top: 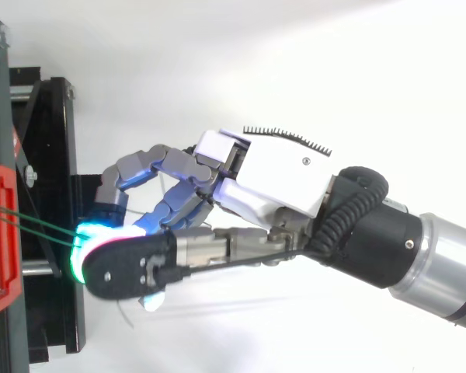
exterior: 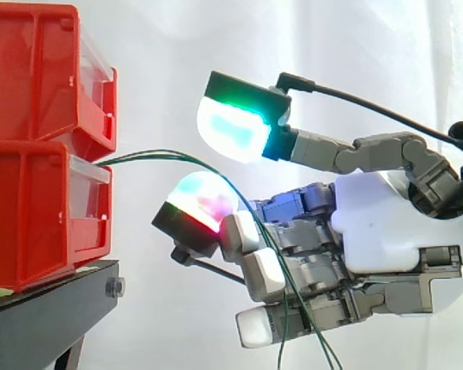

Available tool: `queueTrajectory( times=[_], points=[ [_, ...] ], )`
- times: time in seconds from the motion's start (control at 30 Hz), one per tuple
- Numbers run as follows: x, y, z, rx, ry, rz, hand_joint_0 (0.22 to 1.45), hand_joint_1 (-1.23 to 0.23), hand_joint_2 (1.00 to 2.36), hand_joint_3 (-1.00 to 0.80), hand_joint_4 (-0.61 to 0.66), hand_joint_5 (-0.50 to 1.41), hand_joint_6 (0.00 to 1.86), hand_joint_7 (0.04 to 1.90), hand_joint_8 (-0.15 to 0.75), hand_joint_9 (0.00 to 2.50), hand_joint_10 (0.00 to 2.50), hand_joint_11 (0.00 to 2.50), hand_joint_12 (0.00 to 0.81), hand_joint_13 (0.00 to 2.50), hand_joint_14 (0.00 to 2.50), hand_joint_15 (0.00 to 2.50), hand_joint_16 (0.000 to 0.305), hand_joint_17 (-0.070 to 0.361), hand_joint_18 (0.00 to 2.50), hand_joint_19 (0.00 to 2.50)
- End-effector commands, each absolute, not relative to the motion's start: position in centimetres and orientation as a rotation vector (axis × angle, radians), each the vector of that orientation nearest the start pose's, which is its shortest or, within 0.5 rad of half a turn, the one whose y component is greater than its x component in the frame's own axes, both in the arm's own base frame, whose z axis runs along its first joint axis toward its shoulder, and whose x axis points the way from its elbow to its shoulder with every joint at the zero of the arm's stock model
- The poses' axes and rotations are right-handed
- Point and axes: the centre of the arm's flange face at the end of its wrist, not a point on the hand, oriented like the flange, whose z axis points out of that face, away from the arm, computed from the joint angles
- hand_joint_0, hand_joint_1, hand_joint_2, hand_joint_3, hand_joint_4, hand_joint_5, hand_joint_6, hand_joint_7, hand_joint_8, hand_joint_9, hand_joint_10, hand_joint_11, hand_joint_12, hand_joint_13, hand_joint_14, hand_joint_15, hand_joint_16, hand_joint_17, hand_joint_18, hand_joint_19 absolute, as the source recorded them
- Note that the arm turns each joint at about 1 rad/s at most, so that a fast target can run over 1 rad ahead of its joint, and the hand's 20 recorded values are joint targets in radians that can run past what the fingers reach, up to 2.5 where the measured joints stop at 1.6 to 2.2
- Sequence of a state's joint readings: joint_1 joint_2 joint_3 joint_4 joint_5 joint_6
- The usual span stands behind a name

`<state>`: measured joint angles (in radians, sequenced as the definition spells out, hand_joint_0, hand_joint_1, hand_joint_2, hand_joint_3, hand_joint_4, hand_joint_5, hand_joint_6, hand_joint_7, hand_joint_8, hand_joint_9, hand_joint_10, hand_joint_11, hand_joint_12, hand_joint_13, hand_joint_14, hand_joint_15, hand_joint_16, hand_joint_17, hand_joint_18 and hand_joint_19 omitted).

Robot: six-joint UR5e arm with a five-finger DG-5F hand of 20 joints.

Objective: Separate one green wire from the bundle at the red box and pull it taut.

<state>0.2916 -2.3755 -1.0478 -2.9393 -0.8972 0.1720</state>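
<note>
The hand [exterior: 386,223] sat right of centre in the side view, close to the stacked red bins [exterior: 31,92] at the left. The green wires [exterior: 170,156] came out of the lower bin [exterior: 38,223], arced over and drooped down across the hand to the bottom edge. Honestly couldn't tell if it was gripping them.

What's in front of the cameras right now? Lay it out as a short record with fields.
left side: two red bins stacked on a black stand
task item: green wires leave the lower bin, arc right, then hang slack down across the robot
robot: hand beside the bins, glowing pads apart, wires running between them
progress: nothing pulled taut yet
</note>
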Motion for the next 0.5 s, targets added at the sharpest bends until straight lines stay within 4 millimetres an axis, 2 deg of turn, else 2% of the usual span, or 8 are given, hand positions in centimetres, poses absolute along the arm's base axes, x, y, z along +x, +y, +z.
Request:
queueTrajectory(
  times=[0.0,0.1,0.2,0.3,0.47],
  points=[
    [77.65,2.77,24.65,1.490,0.875,0.991,0.60,-0.45,1.00,-0.50,0.10,-0.19,0.91,1.03,0.263,1.14,0.02,0.96,0.373,1.21,0.03,0.74,0.050,0.113,0.92,0.59],
    [77.57,2.75,24.73,1.491,0.879,0.987,0.60,-0.64,1.02,-0.22,0.11,-0.19,0.92,1.07,0.284,1.11,0.02,0.95,0.389,1.22,0.02,0.73,0.053,0.120,0.94,0.58],
    [77.47,2.72,24.78,1.494,0.885,0.981,0.60,-0.68,1.02,-0.15,0.08,-0.19,0.93,1.04,0.290,1.10,0.02,0.96,0.393,1.21,0.02,0.73,0.055,0.124,0.96,0.58],
    [77.44,2.71,24.88,1.495,0.884,0.982,0.61,-0.72,1.02,-0.16,0.05,-0.20,0.94,1.02,0.277,1.07,0.02,0.95,0.381,1.19,0.02,0.74,0.053,0.120,0.94,0.59],
    [77.45,2.71,24.77,1.495,0.886,0.980,0.68,-0.79,1.01,-0.35,-0.01,-0.21,0.94,0.98,0.256,1.04,0.02,0.95,0.359,1.17,0.02,0.73,0.049,0.111,0.90,0.57]
  ],
)
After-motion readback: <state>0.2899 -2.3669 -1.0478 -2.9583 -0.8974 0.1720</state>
